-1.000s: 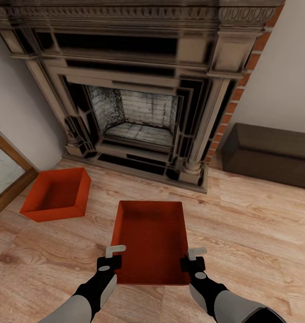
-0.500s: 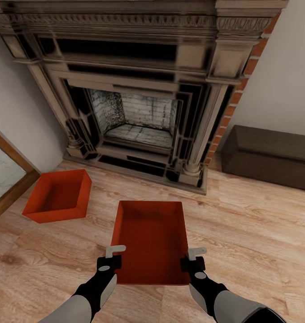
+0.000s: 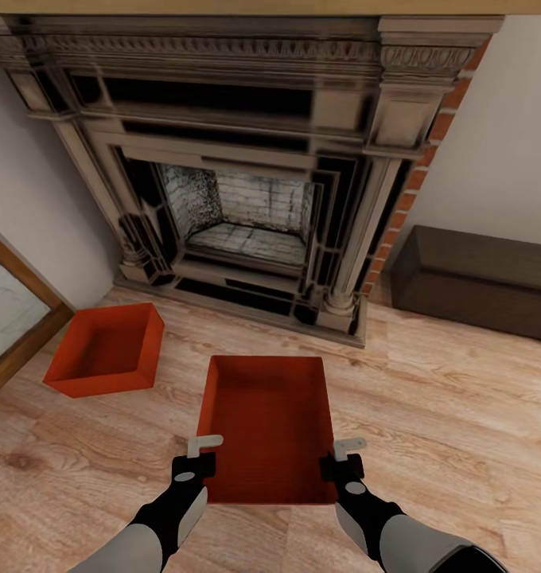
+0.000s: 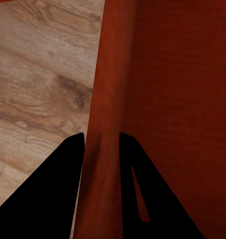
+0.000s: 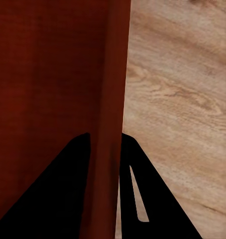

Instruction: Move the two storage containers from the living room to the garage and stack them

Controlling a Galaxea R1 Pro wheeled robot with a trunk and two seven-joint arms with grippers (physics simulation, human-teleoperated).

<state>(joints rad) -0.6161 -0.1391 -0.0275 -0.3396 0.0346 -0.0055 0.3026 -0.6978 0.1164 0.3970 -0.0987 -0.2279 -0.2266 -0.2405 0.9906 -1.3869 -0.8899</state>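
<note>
Both arms are holding one storage container (image 3: 268,430) between them above the wood plank floor (image 3: 430,414). The left gripper (image 3: 199,455) is gripping the container's left long wall: in the left wrist view one of its fingers (image 4: 58,199) is sitting outside the wall and the other inside, pressed onto the thin orange-red wall (image 4: 105,149). The right gripper (image 3: 344,458) is doing the same on the right long wall, its fingers (image 5: 68,199) clamped on either side of that wall (image 5: 112,124). The second storage container (image 3: 107,348) is resting on the planks well ahead of the left fingers and further left, near the wood-framed glass door (image 3: 12,306). The fireplace (image 3: 239,175) and dark brown chest (image 3: 477,278) are standing beyond both containers.
</note>
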